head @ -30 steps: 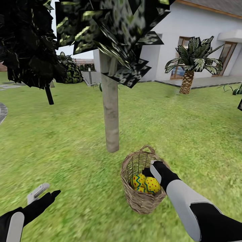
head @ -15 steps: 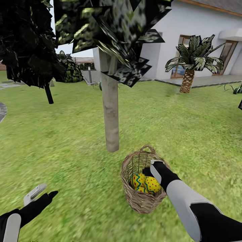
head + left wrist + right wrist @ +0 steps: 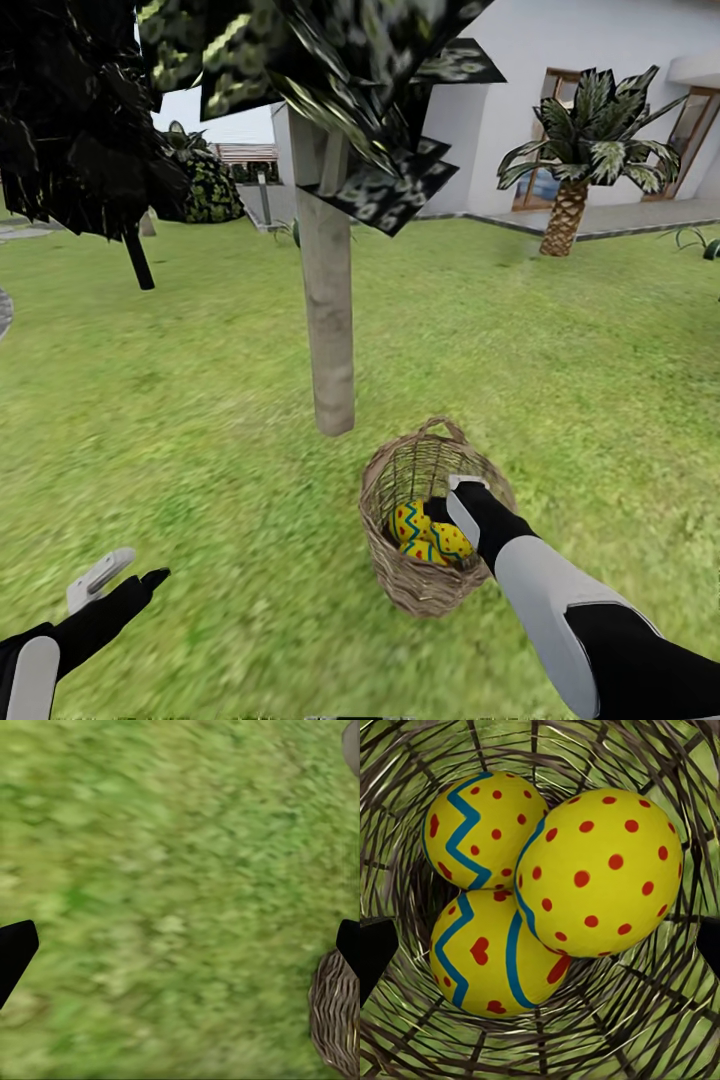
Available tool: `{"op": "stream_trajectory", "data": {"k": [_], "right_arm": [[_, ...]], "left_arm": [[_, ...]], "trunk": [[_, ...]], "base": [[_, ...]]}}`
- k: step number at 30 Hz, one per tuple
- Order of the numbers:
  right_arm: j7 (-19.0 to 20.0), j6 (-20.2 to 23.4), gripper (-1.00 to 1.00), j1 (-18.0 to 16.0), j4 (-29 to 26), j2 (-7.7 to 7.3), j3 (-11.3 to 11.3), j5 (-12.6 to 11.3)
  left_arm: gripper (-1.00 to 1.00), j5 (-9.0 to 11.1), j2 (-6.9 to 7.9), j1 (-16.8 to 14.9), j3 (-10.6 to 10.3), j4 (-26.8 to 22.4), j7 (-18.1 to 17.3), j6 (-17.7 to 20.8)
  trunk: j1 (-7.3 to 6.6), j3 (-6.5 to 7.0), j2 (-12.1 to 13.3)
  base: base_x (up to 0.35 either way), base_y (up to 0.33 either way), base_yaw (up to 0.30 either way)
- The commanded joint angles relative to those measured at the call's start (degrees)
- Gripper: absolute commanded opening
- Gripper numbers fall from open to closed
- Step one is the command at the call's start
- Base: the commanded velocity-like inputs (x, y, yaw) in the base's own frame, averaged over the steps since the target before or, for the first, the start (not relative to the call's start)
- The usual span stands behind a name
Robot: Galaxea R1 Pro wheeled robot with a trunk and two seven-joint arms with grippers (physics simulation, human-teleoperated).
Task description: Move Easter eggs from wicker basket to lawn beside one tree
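Note:
The wicker basket (image 3: 432,590) stands on the lawn (image 3: 180,420) just right of the tree (image 3: 330,330) with the pale trunk. Three yellow Easter eggs lie inside it: one with a blue zigzag (image 3: 480,825), one with red dots (image 3: 600,870) and one with red hearts (image 3: 491,960). My right gripper (image 3: 445,507) reaches into the basket's mouth just above the eggs, open, with its black fingertips (image 3: 375,952) wide apart and touching nothing. My left gripper (image 3: 128,578) hovers open over bare grass at the lower left, with the basket (image 3: 337,1020) beside it.
A dark tree with a thin black trunk (image 3: 135,260) stands at the far left. A small palm (image 3: 565,215) grows in front of the white house (image 3: 500,120). Open grass stretches all around the pale trunk.
The head camera has shifted, so the house and trees sit higher in the picture. My right gripper is slightly deeper in the basket. The left gripper has drifted a little leftward.

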Motion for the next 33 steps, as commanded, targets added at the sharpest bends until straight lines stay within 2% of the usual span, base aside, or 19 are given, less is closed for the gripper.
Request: {"op": "stream_trajectory", "data": {"k": [1,12,16,33], "right_arm": [[-0.45,0.20,1.00,-0.02,-0.05,0.00,0.17,-0.60],[-0.77,-1.03,1.00,-0.02,0.44,0.24,0.66,-0.38],[-0.97,-1.63,1.00,-0.02,0.49,0.33,1.32,0.46],[-1.26,-1.69,1.00,-0.02,0.49,0.73,1.58,3.39]], "left_arm": [[1.00,0.57,-0.04,-0.04,0.10,-0.04,0.35,0.29],[1.00,0.57,-0.04,-0.04,0.11,-0.06,0.27,0.29],[1.00,0.57,-0.04,-0.04,0.11,-0.07,0.26,0.29],[1.00,0.57,-0.21,-0.06,-0.38,0.02,0.39,0.29]], "trunk": [[0.01,-0.28,-0.04],[0.04,-0.50,-0.05],[0.04,-0.50,-0.05],[0.04,-0.50,-0.05]], "base": [[0.000,0.000,0.000],[0.000,0.000,0.000],[0.000,0.000,0.000],[0.000,0.000,0.000]]}}
